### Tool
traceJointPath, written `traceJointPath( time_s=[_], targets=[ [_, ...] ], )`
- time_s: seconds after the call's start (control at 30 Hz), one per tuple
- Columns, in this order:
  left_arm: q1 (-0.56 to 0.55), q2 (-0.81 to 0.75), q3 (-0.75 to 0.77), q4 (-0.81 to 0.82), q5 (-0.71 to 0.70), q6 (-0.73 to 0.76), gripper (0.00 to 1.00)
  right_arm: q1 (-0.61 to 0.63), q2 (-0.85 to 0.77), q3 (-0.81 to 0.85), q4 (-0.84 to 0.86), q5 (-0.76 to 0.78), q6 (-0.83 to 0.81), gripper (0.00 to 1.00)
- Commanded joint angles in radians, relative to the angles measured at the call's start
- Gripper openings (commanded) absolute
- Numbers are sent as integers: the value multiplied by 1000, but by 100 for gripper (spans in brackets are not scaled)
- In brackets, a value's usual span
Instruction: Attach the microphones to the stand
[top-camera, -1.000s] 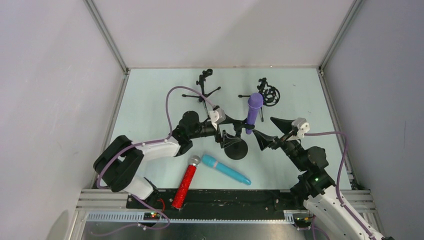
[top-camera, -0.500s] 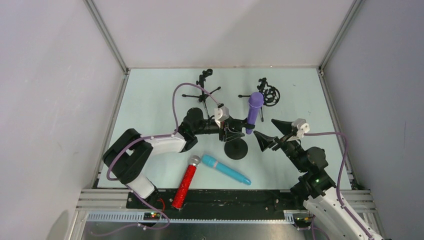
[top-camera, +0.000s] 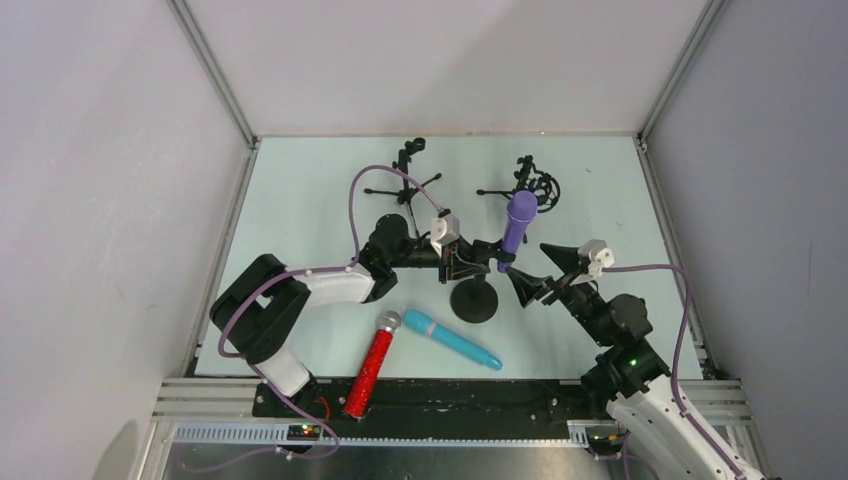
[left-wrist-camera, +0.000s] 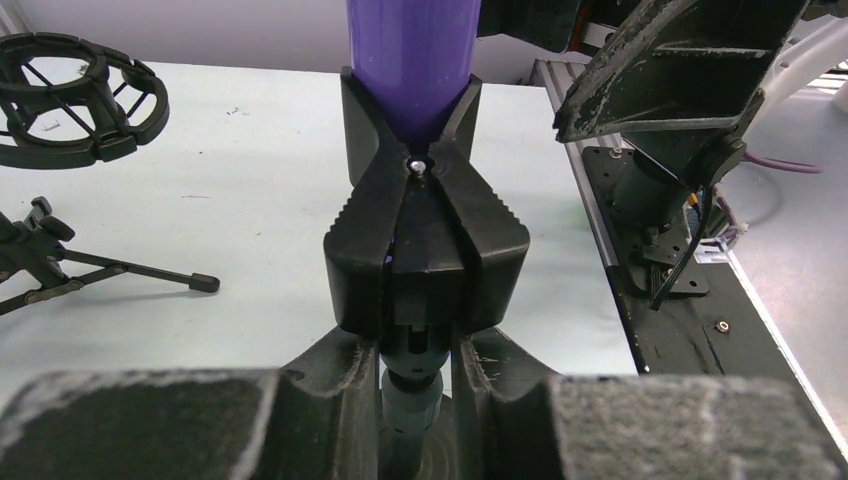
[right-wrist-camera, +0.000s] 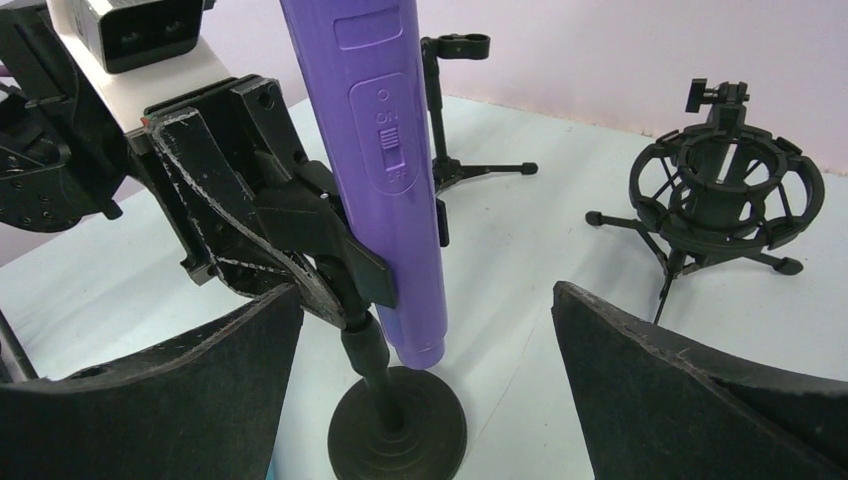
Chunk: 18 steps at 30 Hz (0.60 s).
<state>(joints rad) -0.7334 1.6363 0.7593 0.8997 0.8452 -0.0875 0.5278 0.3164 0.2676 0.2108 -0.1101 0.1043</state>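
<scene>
Purple microphone (top-camera: 514, 226); glittery red microphone (top-camera: 371, 372), silver mesh head; teal-blue microphone (top-camera: 455, 342); black stand (top-camera: 472, 299); pale mint table (top-camera: 300, 200)

Each arm pairs black joints with white shells: the left arm (top-camera: 325, 291) at lower left of the top view, the right arm (top-camera: 655, 415) at lower right. A purple cable (top-camera: 350, 207) loops along each. White camera blocks (top-camera: 444, 231) cap the wrists; black wedge fingers (right-wrist-camera: 690, 400) show grey scuffs

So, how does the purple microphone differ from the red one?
The purple microphone stands roughly upright, clamped in the stand; the red microphone lies flat at the near edge of the table. The purple one is one colour; the red one glitters and has a silver head. Both are stick microphones.
</scene>
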Motion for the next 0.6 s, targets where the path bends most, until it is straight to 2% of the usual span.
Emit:
traceJointPath(
  time_s=[0.0, 0.3, 0.57],
  targets=[
    [8, -23, 27, 38, -11, 16, 0, -3, -13, -3, 14, -22, -2, 99],
    [17, -97, 29, 45, -94, 23, 0, -2, 12, -44, 78, -68, 8, 99],
    [17, -164, 47, 45, -114, 8, 0, 12, 76, -54, 155, -121, -4, 96]
  ],
)
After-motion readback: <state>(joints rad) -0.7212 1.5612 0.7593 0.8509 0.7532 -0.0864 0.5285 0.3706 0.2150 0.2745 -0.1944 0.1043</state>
